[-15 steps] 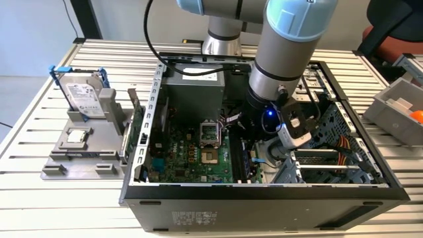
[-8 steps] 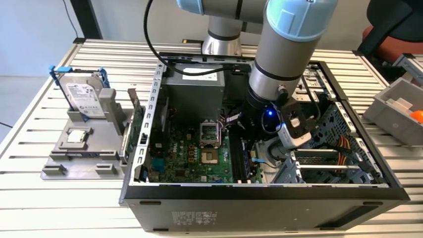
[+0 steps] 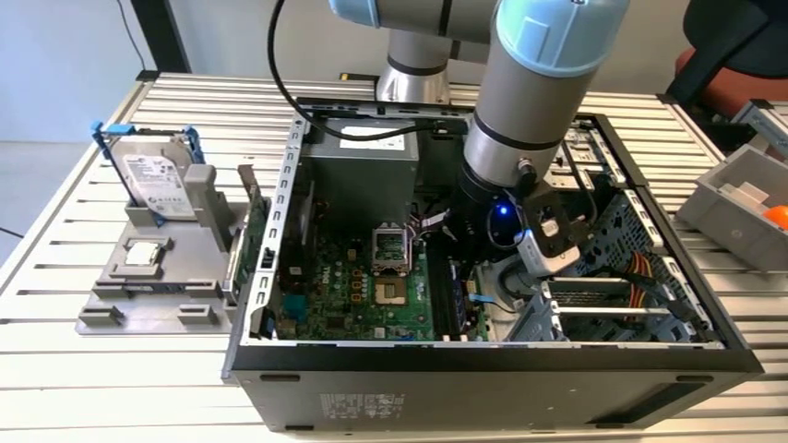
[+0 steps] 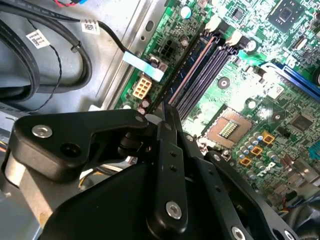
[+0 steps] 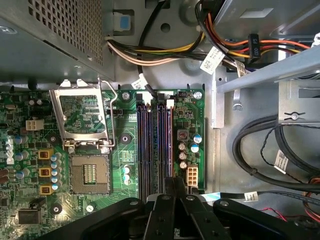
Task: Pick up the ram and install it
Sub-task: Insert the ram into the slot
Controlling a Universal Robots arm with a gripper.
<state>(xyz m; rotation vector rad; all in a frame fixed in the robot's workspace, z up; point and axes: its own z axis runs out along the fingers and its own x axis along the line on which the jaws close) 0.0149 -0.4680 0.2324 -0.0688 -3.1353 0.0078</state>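
Scanning from the exterior view's left: a grey fixture (image 3: 154, 281) sits on the slatted table (image 3: 74, 388), holding a hard drive (image 3: 158, 180) upright in a blue-tabbed frame. Open table lies around the fixture except on the right, where its base reaches the case.

Next comes the open computer case (image 3: 493, 369), its near wall a dark edge across the front. A green expansion card (image 3: 256, 249) stands just outside the left wall. The motherboard (image 3: 357, 295) lies flat on the floor of the case, with the processor socket (image 3: 388, 249) near its middle.

My arm (image 3: 536, 101) drops in from above on the right half of the case. Room there is tight: drive cage and bundled cables (image 3: 640, 277) crowd the exterior view's right side.

In both wrist views the jaws are drawn nearly together on the ram (image 4: 172, 82), which I see edge-on as a thin dark stick. The gripper (image 4: 162, 117) holds its upper edge. The ram stands along the outermost memory slot (image 5: 169, 145), on the side toward the board edge. I cannot tell whether it is fully seated. The neighbouring slots (image 5: 145, 145) are bare, with their white end latches (image 4: 214, 22) showing.

At the far right, a grey bin (image 3: 745, 198) sits near the table edge.
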